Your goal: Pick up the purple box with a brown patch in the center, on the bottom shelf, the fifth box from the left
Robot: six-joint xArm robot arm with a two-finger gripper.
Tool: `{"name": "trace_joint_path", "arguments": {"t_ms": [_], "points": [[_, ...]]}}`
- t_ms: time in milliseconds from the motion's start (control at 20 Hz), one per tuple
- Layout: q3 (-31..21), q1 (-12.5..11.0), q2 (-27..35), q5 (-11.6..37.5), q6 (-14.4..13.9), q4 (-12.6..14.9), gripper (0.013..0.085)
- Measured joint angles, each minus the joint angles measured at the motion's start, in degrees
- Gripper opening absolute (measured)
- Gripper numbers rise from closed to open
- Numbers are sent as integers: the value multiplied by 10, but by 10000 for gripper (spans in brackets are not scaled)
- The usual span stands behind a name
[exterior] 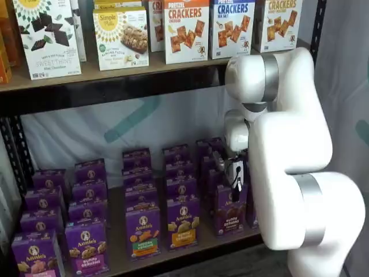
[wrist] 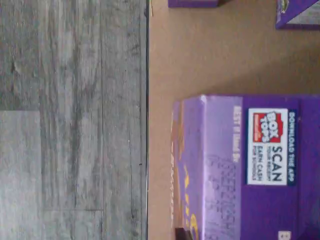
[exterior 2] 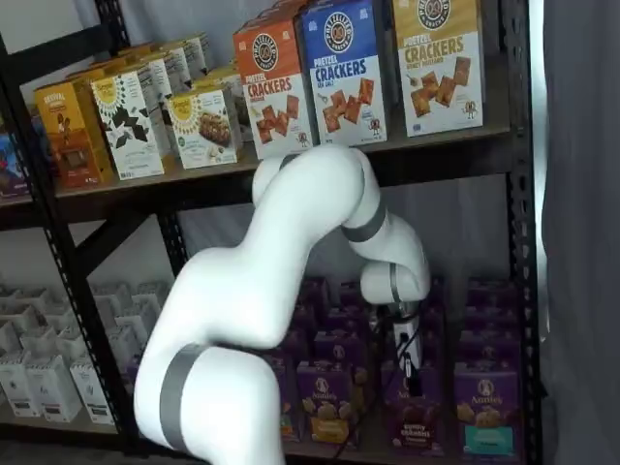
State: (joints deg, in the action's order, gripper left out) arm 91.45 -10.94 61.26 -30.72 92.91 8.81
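The purple box (exterior: 229, 214) stands upright at the front of the bottom shelf (exterior: 118, 254), with dark brown cookies pictured on its face. It also shows in a shelf view (exterior 2: 418, 421). My gripper (exterior: 236, 183) hangs right at its top edge, and its black fingers (exterior 2: 407, 366) reach down past the carton's top. They show side-on, so no gap and no grip can be made out. The wrist view looks at the box's purple top flap (wrist: 260, 170) with a Box Tops label, close up, on the tan board (wrist: 200, 55).
Rows of similar purple cartons fill the shelf, among them an orange-banded one (exterior: 183, 222) and a green-banded one (exterior: 143, 231) just left of the box. A teal-banded carton (exterior 2: 484, 417) stands to its right. Cracker boxes (exterior: 185, 29) line the upper board. My white arm (exterior: 288, 173) hides the shelf's right end.
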Motion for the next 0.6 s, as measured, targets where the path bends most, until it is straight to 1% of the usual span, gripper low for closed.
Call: {"name": "trace_joint_path", "arguments": {"t_ms": [50, 100, 150, 350, 450, 600], "points": [[-1, 0, -1, 1, 2, -2, 330], [-3, 0, -2, 2, 5, -5, 330], [-5, 0, -3, 4, 6, -7, 290], [-10, 0, -7, 4, 11, -13, 290], [-10, -1, -9, -4, 6, -7, 290], [-18, -2, -14, -2, 3, -2, 290]]}}
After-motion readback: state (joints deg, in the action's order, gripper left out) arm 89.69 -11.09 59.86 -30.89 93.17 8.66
